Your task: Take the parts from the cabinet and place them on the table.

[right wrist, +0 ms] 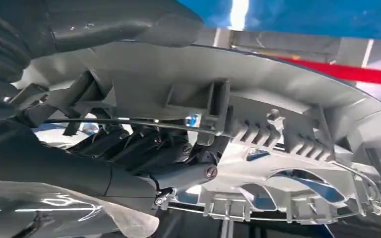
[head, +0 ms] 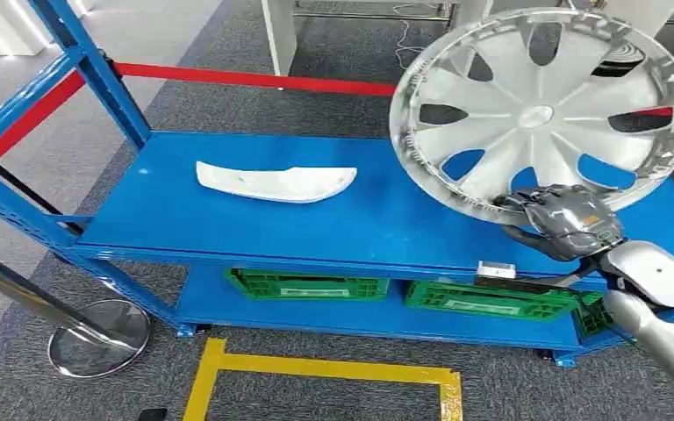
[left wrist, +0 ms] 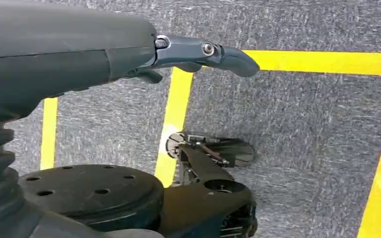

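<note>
Right hand: gripping the wheel cover at its 6 o'clock rim.
Left hand: hanging released.
Handling: looking light, stiff, awkwardly broad; rim grip suiting it.

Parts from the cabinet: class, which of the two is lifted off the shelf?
The silver wheel cover, which the right hand grips by its lower rim. The white curved part lies flat on the blue shelf.

Even, bright overhead light is seen throughout; white glare is thrown beside the silver plastic spoked wheel cover, which is blurred close up.
</note>
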Motion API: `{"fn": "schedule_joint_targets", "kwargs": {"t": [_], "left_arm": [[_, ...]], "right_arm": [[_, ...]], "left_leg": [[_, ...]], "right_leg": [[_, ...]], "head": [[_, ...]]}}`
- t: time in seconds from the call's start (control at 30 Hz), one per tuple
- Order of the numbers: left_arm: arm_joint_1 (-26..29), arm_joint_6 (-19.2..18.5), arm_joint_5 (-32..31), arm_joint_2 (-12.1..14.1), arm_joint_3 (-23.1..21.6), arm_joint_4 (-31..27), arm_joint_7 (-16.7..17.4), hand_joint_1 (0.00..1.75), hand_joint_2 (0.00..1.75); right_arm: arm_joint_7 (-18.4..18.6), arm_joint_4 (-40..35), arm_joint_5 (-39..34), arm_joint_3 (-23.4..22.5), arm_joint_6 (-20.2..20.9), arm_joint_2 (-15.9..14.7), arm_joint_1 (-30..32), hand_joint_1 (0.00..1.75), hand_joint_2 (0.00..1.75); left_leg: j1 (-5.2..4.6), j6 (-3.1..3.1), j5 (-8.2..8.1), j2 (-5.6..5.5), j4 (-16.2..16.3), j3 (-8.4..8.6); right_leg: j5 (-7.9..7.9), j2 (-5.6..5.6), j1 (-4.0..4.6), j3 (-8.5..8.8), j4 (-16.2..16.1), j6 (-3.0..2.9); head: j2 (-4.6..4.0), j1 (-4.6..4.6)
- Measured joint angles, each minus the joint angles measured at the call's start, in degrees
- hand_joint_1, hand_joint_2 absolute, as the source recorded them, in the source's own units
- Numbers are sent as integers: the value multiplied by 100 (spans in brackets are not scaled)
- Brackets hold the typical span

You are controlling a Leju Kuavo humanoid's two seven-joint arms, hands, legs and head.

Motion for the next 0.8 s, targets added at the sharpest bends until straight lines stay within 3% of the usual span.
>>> {"fn": "schedule_joint_targets", "kwargs": {"t": [0.2,0.37,0.43,0.47,0.5,0.53,0.6,0.63,0.67,0.7,0.77,0.8], "left_arm": [[-6,118,-26,-7,20,0,192,0,175],[-35,164,-37,0,44,0,254,0,175],[-52,166,-46,0,48,0,254,0,175],[-64,168,-50,-9,48,0,254,0,175],[-75,179,-63,-9,48,0,254,0,175],[-89,197,-70,-7,48,0,254,0,175],[-86,203,-79,-7,52,0,254,0,175],[-88,218,-79,-4,55,0,264,0,175],[-89,238,-79,-4,59,0,289,0,175],[-89,247,-79,-4,61,0,336,0,175],[-87,254,-77,0,72,0,376,0,175],[-86,254,-77,20,81,0,389,0,175]], "right_arm": [[155,-63,327,77,-334,100,-27,175,175],[278,-133,677,192,-638,280,-81,175,175],[284,-173,748,210,-710,311,-82,175,175],[310,-212,806,201,-778,317,-73,175,175],[321,-223,844,199,-873,330,-76,175,175],[348,-243,901,195,-993,345,-90,175,175],[394,-276,955,193,-1143,391,-49,175,175],[405,-291,990,193,-1193,407,-20,175,175],[422,-311,1036,190,-1226,424,14,175,175],[450,-336,1091,188,-1267,444,46,175,175],[511,-409,1150,169,-1342,492,109,175,175],[525,-413,1159,160,-1379,518,130,175,175]], "left_leg": [[-1,0,-1,0,5,-5],[-39,55,-24,-2,77,-52],[-54,132,32,-3,34,-52],[16,211,123,5,-129,35],[9,214,165,18,-197,51],[12,227,176,21,-198,40],[12,227,170,26,-188,38],[14,228,162,27,-175,38],[27,221,144,26,-153,40],[49,195,108,20,-108,40],[108,102,-15,-5,45,37],[100,45,-68,-17,106,-6]], "right_leg": [[1,-1,-2,0,-1,1],[27,-3,-45,-25,0,65],[63,-7,-51,-11,-44,121],[4,-12,-44,-29,-49,134],[-73,-22,-46,-124,52,150],[-252,-18,-46,-287,364,154],[-562,-17,-63,-737,1278,186],[-583,-17,-70,-914,1561,214],[-463,-19,-87,-972,1581,244],[-219,-23,-112,-906,1344,271],[345,-37,-174,-552,454,343],[173,-23,-143,-532,446,380]], "head": [[0,2],[-2,-2],[0,-4],[0,0],[0,15],[0,37],[-2,35],[0,35],[0,39],[0,35],[0,37],[0,55]]}}
